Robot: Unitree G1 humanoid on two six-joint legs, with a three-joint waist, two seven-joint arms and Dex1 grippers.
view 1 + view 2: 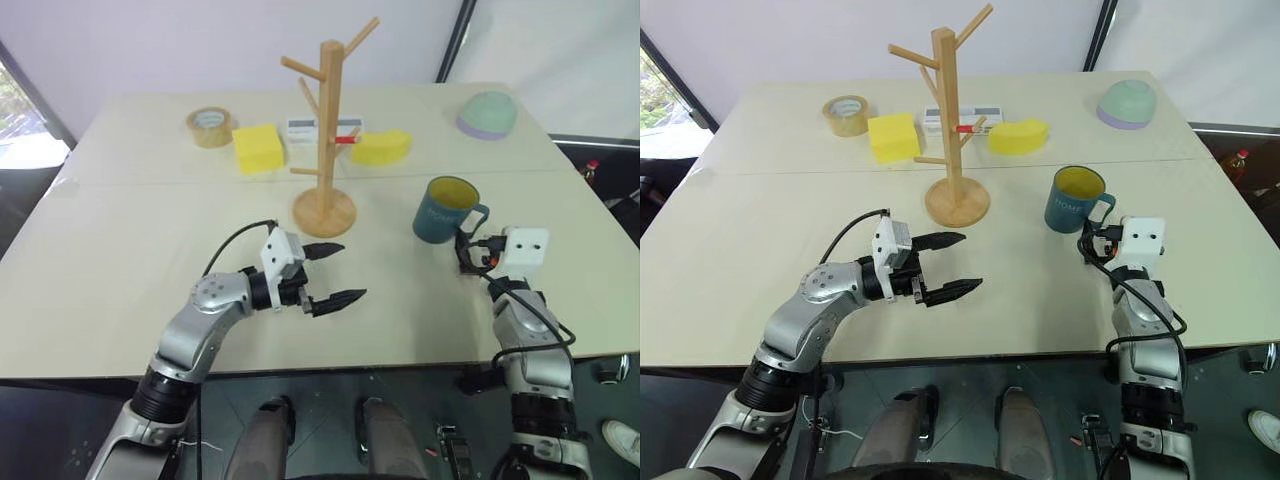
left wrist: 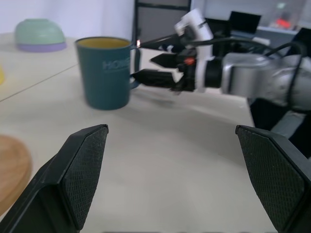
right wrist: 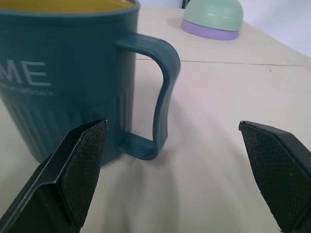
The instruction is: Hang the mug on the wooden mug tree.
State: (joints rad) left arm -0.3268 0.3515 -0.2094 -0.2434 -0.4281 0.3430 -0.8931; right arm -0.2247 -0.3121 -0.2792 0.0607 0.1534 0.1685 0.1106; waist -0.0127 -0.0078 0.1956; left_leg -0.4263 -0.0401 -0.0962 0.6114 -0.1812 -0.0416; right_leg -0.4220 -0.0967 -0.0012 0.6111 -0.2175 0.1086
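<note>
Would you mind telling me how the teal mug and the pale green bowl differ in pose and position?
The mug stands upright, yellow inside showing; the bowl sits upside down as a dome. The mug stands right in front of the open right gripper, handle toward it; the bowl lies farther back near the table's far right corner, away from both grippers. The mug has a loop handle; the bowl has none. Both rest on the table.

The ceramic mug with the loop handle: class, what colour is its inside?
Yellow inside the teal-blue ceramic mug; the right eye view shows it best.

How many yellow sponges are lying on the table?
2: a square yellow sponge left of the wooden mug tree, a curved one right of it. None seems hidden.
</note>
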